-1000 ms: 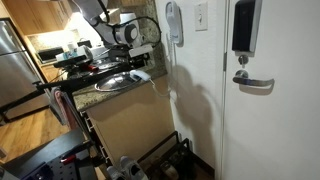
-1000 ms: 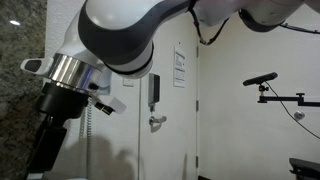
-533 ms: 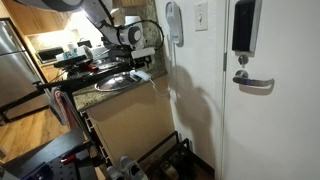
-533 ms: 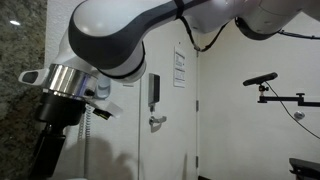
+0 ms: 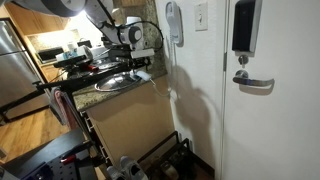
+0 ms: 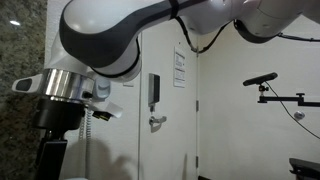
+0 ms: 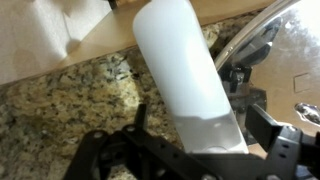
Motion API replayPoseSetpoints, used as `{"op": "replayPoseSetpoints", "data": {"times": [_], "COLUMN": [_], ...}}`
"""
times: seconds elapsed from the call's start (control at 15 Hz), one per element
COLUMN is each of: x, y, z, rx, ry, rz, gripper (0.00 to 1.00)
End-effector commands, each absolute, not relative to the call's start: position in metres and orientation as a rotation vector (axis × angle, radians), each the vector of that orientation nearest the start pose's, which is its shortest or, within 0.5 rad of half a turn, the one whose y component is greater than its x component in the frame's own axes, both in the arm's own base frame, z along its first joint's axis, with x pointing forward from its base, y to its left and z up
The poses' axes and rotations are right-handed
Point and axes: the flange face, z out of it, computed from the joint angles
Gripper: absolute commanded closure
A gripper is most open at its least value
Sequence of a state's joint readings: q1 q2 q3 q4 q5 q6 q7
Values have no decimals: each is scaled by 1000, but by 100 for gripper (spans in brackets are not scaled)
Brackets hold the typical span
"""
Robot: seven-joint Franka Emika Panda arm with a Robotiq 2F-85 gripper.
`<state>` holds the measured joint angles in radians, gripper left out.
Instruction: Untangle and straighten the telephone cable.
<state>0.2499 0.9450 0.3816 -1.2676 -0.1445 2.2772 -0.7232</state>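
Countertop (image 7: 60,110): speckled granite, polished. White cylinder (image 7: 185,75): smooth, matt plastic. Door handle (image 5: 255,84): brushed metal.

This is a kitchen in a home. A speckled stone surface (image 7: 60,105) holds a round metal lid (image 5: 115,84), with wooden cupboards (image 5: 40,15) up high, a shiny metal fridge (image 5: 12,55) and a wooden floor (image 5: 25,125). A white phone (image 5: 174,22) hangs on the wall beside a white door (image 5: 275,130) with a lever handle (image 5: 255,84).
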Motion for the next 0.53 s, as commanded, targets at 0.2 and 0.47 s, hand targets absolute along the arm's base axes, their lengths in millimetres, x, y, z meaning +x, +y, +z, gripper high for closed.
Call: {"op": "replayPoseSetpoints", "data": {"times": [0.2, 0.47], "x": [663, 666], "y": [379, 378], "z": [207, 196], "rx": [-2335, -2312], "ry": [-1791, -1821], "rz": [-132, -139], "gripper": [0, 35]}}
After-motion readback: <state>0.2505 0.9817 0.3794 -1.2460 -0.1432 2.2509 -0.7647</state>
